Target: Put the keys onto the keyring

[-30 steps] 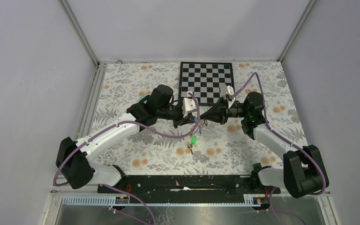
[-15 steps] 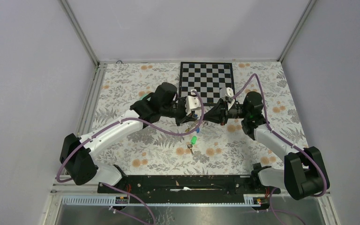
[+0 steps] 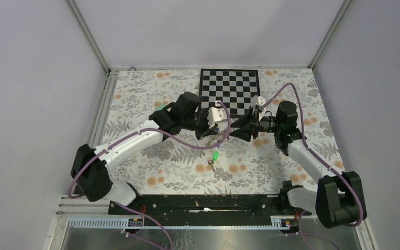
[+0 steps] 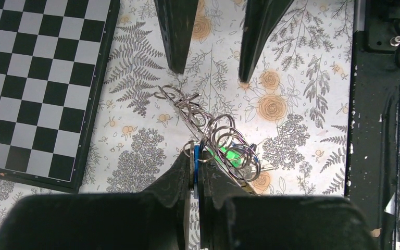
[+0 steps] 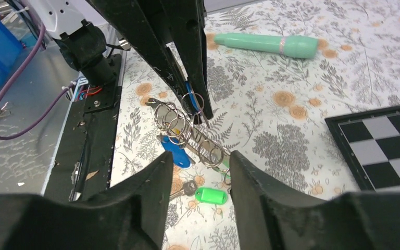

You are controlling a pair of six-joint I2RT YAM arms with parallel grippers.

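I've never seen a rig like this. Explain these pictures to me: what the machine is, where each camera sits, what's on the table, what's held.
These are two robot arms, left and right, bolted at a table's near edge, each ending in a two-finger gripper. One picture looks down from above; the other two come from a camera on each wrist. On the flowered table lie a chessboard, a green key and a long mint-green piece. The left gripper is shut on a blue key joined to a chain of silvery rings. The right gripper faces it, open and holding nothing.
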